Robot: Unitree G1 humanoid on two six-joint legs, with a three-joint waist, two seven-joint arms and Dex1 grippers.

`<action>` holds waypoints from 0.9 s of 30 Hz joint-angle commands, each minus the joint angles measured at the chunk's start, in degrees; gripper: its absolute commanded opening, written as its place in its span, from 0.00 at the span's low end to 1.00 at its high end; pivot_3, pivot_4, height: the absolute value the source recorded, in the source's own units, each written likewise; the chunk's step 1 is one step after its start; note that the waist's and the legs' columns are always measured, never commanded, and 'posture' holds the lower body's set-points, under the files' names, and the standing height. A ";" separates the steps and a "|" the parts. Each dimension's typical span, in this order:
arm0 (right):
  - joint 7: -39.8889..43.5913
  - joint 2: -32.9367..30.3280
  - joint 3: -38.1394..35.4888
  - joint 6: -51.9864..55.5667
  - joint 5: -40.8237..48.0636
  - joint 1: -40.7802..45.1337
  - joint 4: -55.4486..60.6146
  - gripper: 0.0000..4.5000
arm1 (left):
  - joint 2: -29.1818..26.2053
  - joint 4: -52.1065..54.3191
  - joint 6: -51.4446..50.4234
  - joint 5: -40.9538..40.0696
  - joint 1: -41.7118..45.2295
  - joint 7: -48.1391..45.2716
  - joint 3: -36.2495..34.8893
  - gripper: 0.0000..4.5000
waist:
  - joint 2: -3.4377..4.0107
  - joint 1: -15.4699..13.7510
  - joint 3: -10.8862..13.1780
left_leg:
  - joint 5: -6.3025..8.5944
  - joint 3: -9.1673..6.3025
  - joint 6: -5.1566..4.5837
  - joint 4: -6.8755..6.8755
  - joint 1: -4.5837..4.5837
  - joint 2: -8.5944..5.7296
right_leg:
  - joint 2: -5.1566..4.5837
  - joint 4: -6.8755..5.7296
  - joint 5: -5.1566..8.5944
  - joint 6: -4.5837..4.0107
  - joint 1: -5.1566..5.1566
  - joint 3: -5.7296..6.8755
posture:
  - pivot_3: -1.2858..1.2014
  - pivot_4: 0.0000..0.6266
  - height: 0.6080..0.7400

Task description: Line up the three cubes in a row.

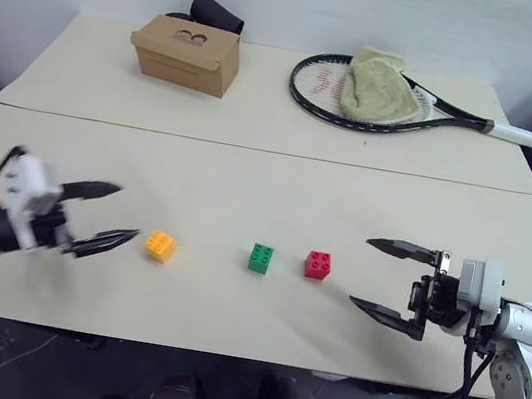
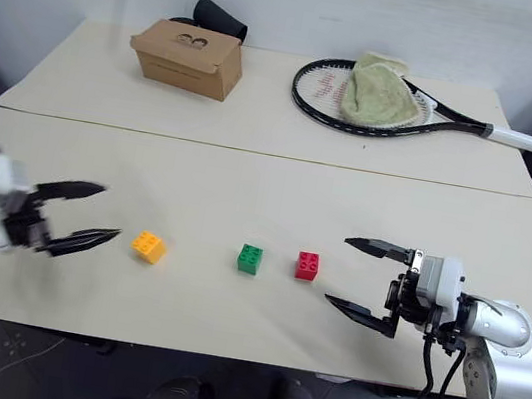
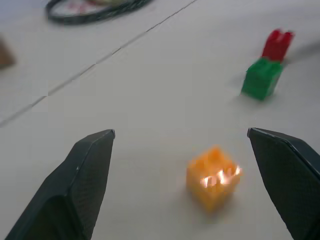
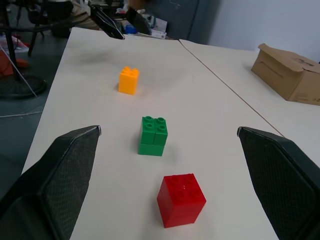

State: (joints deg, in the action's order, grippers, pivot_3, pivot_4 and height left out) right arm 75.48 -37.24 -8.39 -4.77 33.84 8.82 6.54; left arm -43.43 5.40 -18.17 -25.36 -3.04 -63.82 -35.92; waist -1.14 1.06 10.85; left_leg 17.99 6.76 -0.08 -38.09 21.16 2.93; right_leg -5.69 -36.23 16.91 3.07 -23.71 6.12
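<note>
Three cubes on the near table (image 1: 227,315), one of each colour: orange-yellow cube (image 1: 160,244), green cube (image 1: 260,257), red cube (image 1: 317,264), standing in a rough row between the two grippers, none touching another. Left gripper (image 1: 110,212) spread wide and empty, fingers pointing toward the orange-yellow cube, which sits just beyond the fingertips and apart from them, roughly in line with the gap between the jaws. Right gripper (image 1: 380,275) also spread wide and holding nothing, fingers level and aimed along the row; red cube nearest its tips but still apart, green next, orange-yellow farthest. Wider gap between orange-yellow and green than between green and red. Nothing lying between either pair of jaws and the nearest cube. On the far table, well beyond both grippers: one brown cardboard box (image 1: 186,52) with one dark object (image 1: 218,13) behind it, one tennis racket (image 1: 402,105), and one pale green cloth (image 1: 371,82) draped over the racket's head.
</note>
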 commanded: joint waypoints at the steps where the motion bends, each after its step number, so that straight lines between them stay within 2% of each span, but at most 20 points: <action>1: 1.30 1.36 0.67 -2.24 0.21 1.45 -0.54 1.00 | 0.68 0.17 0.68 -1.29 -8.43 1.89 -8.72 1.00 | 0.00 -0.14 0.00 | 0.21 0.00 -0.23 0.00 -0.02 0.00 | -0.03 0.01 0.00 0.00 0.02 -0.01 | 0.52 0.24 1.00; 5: 2.42 1.39 1.30 -1.12 0.54 2.27 -2.11 1.00 | 2.61 3.65 -0.58 -2.89 -14.69 3.61 -9.97 1.00 | 0.01 -1.14 0.00 | 0.28 -0.05 -0.28 0.00 0.00 -0.06 | -0.16 0.09 0.00 0.00 0.03 0.05 | 0.52 0.24 1.00; 8: 3.16 1.61 1.13 0.27 1.70 2.81 -3.11 1.00 | 4.89 9.11 -2.02 -4.83 -15.17 7.46 -8.98 1.00 | 0.00 -1.17 0.00 | 0.35 -0.09 -0.32 0.01 0.02 -0.06 | -0.25 0.19 -0.01 0.01 0.06 0.04 | 0.52 0.24 1.00; 11: 4.31 1.50 0.96 0.13 1.58 3.21 -4.15 1.00 | 8.47 18.56 -8.46 -7.27 -13.04 15.45 -2.32 1.00 | 0.02 -1.08 -0.02 | 0.36 -0.11 -0.31 0.02 0.00 -0.06 | -0.26 0.20 -0.01 0.01 0.09 0.04 | 0.52 0.24 1.00; 14: 4.85 1.65 0.75 -0.81 1.04 3.38 -5.08 1.00 | 12.95 23.55 -12.13 -5.65 -10.00 23.91 5.55 1.00 | 0.09 -0.97 -0.04 | 0.35 -0.09 -0.32 0.04 -0.01 -0.09 | -0.28 0.17 -0.04 0.05 0.11 0.02 | 0.52 0.24 1.00; 19: 4.57 2.06 0.60 -1.66 0.43 3.32 -5.39 1.00 | 17.31 23.91 -13.58 1.68 -5.92 34.72 15.33 1.00 | 0.10 -0.76 -0.06 | 0.31 0.02 -0.25 0.05 -0.07 -0.04 | -0.04 0.15 -0.04 0.06 0.12 -0.01 | 0.52 0.24 1.00; 23: 4.29 2.15 0.54 -1.98 0.25 2.96 -5.31 1.00 | 17.18 23.27 -13.04 4.52 -5.76 36.62 19.39 1.00 | 0.10 -0.90 -0.06 | 0.31 0.05 -0.25 0.04 -0.08 -0.03 | 0.01 0.15 -0.04 0.06 0.11 -0.03 | 0.52 0.24 1.00; 27: 4.40 2.18 0.10 -3.09 -0.03 2.04 -5.89 1.00 | 16.37 22.65 -11.11 5.58 -5.88 35.64 20.90 0.81 | 0.10 -0.97 -0.06 | 0.32 0.05 -0.27 0.03 -0.06 -0.03 | -0.02 0.17 -0.04 0.06 0.11 -0.03 | 0.52 0.24 1.00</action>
State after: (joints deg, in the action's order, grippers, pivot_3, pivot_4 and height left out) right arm 79.74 -35.31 -6.96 -6.51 33.25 11.57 0.22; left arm -26.05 27.98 -31.15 -20.23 -8.77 -27.49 -15.26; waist -1.04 0.09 10.80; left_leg 18.31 6.80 -0.35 -38.05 21.10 2.90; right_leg -5.70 -36.05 16.86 3.12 -23.60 6.09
